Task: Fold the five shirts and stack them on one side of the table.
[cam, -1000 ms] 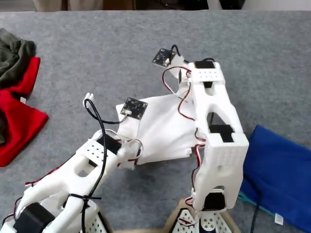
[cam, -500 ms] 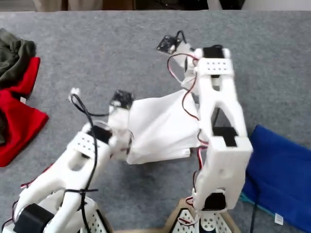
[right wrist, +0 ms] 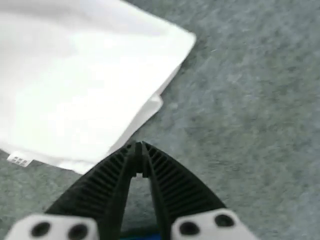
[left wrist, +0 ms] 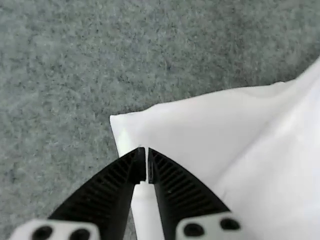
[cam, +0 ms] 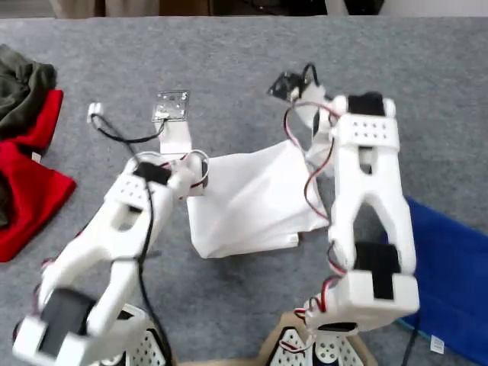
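The white shirt (cam: pixel 252 202) lies partly folded in the middle of the grey table (cam: pixel 152 53), between my two arms, with a small label (right wrist: pixel 19 160) at one edge. My left gripper (left wrist: pixel 146 152) sits over the shirt's corner on the left arm's side, its black fingers (left wrist: pixel 115 182) pressed tip to tip. White cloth shows in the slit between them, but I cannot tell whether any of it is actually pinched. My right gripper (right wrist: pixel 138 147) is also clenched and holds nothing; it hangs over bare table just beside the shirt's edge on the right arm's side. At the table's left edge a red shirt (cam: pixel 27 191) lies crumpled, touching a dark green garment (cam: pixel 23 80) beyond it. A blue shirt (cam: pixel 450 267) lies flat on the right, near that arm's base.
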Tool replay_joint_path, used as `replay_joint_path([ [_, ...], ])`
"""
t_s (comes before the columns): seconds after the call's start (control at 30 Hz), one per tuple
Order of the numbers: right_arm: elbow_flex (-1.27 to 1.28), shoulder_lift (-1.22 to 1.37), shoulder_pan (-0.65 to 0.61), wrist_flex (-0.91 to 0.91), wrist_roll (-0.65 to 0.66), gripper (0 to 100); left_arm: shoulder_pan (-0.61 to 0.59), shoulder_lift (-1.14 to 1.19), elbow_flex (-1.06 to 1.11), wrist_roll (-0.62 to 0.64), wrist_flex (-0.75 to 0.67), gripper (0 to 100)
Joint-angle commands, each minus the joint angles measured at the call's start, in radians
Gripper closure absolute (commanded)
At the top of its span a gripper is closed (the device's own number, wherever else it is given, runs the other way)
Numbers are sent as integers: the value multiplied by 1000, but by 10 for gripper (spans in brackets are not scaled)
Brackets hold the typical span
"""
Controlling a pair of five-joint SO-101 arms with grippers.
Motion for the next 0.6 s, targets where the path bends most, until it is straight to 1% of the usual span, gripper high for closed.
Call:
replay_joint_path([
  [0.0,197,-140,-4,-100,6,993,-37,154,-152,38,-21,971],
  [0.13,355,-203,-36,-190,5,993,-52,248,-239,46,46,971],
  [0.2,394,-202,-44,-235,-14,993,-51,251,-241,44,48,972],
  [0.4,412,-97,-44,-282,-15,993,-51,257,-241,40,51,970],
  [0.57,424,-68,-16,-279,-8,993,-52,260,-241,0,49,971],
])
